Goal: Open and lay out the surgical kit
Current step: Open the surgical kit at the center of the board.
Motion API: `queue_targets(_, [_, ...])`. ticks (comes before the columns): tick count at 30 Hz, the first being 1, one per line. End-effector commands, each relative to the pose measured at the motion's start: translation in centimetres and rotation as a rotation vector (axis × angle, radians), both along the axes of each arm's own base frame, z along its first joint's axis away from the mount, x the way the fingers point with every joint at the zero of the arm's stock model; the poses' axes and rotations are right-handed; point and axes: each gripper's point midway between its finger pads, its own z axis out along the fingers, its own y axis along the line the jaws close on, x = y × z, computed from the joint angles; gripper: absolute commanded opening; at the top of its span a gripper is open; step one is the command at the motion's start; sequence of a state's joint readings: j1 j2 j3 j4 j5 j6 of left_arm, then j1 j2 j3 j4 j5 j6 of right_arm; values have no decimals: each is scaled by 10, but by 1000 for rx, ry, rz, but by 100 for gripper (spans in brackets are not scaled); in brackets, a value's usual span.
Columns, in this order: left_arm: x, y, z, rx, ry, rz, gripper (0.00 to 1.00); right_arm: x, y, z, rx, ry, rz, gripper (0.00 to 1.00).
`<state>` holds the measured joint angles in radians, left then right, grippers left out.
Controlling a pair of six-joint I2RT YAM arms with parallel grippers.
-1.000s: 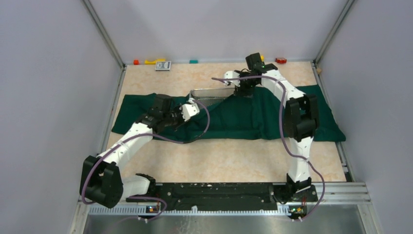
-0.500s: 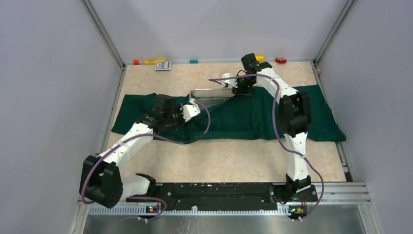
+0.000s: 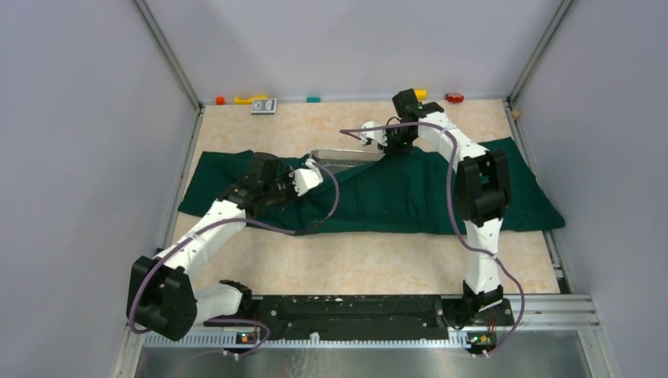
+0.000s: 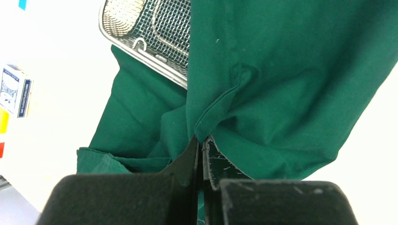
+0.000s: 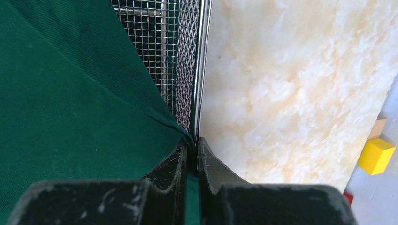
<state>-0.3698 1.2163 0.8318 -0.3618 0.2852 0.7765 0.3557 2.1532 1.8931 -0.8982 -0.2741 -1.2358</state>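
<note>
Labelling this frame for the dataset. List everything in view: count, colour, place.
cloth: 1, dark green, across the table's middle, far edge draped over the tray
tray: 1, silver wire mesh, at the cloth's far edge, partly covered
box: 1, blue and white, far left by the wall
red blocks: 2, far wall, one left, one right
yellow blocks: 2, far wall, one left, one behind the right arm
teal block: 1, far wall, centre
table: 1, beige marbled
left pincer: 1, black, shut on a cloth fold
right pincer: 1, black, shut on the cloth edge beside the tray
</note>
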Motion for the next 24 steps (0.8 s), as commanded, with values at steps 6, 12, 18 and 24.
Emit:
queue_targets(6, [5, 1, 28, -19, -62, 28, 0, -2, -7, 54, 7, -157, -62, 8])
queue_targets(12, [5, 1, 30, -21, -68, 24, 0, 3, -8, 55, 9, -176, -85, 18])
queue_targets(18, [6, 0, 28, -17, -65, 20, 0, 10, -8, 58, 5, -196, -96, 22])
queue_targets(24, [7, 0, 26, -10, -60, 20, 0, 9, -7, 57, 3, -177, -93, 2])
